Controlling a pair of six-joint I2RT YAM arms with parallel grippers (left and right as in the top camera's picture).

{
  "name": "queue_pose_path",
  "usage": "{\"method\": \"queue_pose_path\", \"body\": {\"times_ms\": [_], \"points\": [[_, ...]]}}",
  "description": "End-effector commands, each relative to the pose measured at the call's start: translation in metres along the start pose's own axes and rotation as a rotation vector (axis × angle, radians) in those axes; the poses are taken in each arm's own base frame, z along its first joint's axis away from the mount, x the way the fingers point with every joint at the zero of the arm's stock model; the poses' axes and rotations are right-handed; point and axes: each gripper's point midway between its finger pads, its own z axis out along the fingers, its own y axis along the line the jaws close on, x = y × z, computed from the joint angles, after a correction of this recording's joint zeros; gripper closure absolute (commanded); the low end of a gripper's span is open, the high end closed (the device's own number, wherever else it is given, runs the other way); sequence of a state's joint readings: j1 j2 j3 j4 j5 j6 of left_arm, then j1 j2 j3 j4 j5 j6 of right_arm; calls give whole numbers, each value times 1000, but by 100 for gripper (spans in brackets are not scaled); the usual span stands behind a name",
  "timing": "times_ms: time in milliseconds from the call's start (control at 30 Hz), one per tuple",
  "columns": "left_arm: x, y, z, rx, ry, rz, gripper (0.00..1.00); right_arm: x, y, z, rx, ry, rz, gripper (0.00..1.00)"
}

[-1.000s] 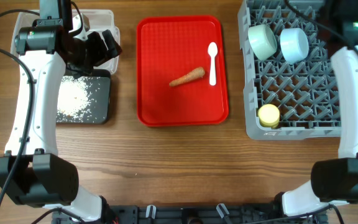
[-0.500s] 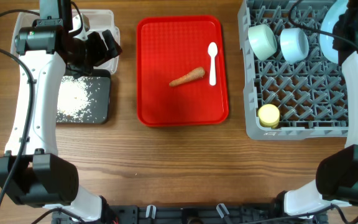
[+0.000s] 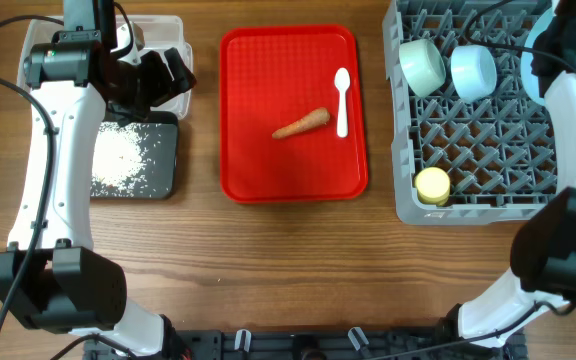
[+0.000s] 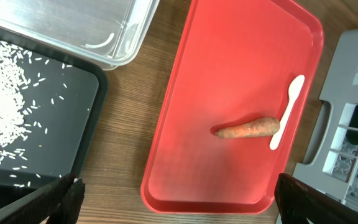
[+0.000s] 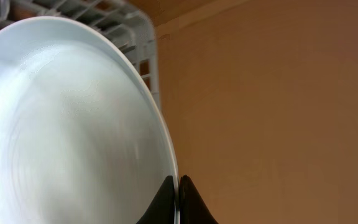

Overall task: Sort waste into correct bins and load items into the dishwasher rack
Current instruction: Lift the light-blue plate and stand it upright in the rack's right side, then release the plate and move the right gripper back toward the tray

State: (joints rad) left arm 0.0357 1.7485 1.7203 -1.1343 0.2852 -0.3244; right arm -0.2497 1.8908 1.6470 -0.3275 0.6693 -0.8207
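Two things lie on the red serving tray [image 3: 258, 170]: the orange carrot [image 3: 301, 123] and the white plastic spoon [image 3: 342, 100]. In the overhead view the carrot's long axis runs nearly left to right, slightly tilted. Its thick end is just beside the spoon's handle and its narrow tip points toward the black tray [image 3: 166, 160], which holds the rice grains [image 3: 118, 155]. The spoon's long axis runs front to back, with its bowl at the far end. The left gripper [image 4: 178, 186] hangs by the clear tub [image 3: 173, 30], fingers spread wide and empty. The right gripper [image 5: 179, 198] pinches the rim of the pale blue plate [image 5: 73, 124] at the far right edge of the dishwasher rack [image 3: 488, 150].
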Motion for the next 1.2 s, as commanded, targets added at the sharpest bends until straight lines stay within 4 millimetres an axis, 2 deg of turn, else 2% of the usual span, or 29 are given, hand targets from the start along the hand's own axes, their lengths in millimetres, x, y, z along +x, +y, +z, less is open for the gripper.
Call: {"method": "queue_pose_path", "body": {"times_ms": [0,200,233,267,333,367,400,433,600,700,767,833,900,933,967,1000,1133,1167], "points": [[-3,-2,-4,6,-13,2,0,4,22,16,-33,21,-42,96],[-3,-2,-4,6,-13,2,0,2,34,17,-57,24,-12,96],[-3,-2,-4,6,-13,2,0,2,37,15,-66,23,-21,93],[-3,-2,-4,6,-13,2,0,1,41,13,-76,24,-31,82],[-3,-2,-4,6,-13,2,0,-1,46,10,-88,24,-47,48],[-3,-2,-4,6,-13,2,0,-2,49,8,-93,22,-52,36],[-3,-2,-4,6,-13,2,0,-4,50,6,-95,18,-48,14],[-3,-2,-4,6,-13,2,0,-7,52,5,-95,12,-28,1],[-3,-2,-4,6,-13,2,0,-22,48,-12,-90,-26,137,0],[-3,-2,-4,6,-13,2,0,-34,32,-35,-78,-76,221,0],[-3,-2,-4,6,-13,2,0,-44,21,-56,-73,-119,282,0],[-3,-2,-4,6,-13,2,0,-59,10,-87,-80,-183,359,0],[-3,-2,-4,6,-13,2,0,-72,10,-117,-121,-243,425,0],[-3,-2,-4,6,-13,2,0,-81,18,-137,-175,-280,452,0],[-3,-2,-4,6,-13,2,0,-97,44,-178,-329,-351,466,0],[-3,-2,-4,6,-13,2,0,-102,57,-195,-405,-373,467,0],[-3,-2,-4,6,-13,2,0,-116,142,-296,-893,-437,425,0],[-3,-2,-4,6,-13,2,0,-117,154,-313,-972,-442,415,0]]}}
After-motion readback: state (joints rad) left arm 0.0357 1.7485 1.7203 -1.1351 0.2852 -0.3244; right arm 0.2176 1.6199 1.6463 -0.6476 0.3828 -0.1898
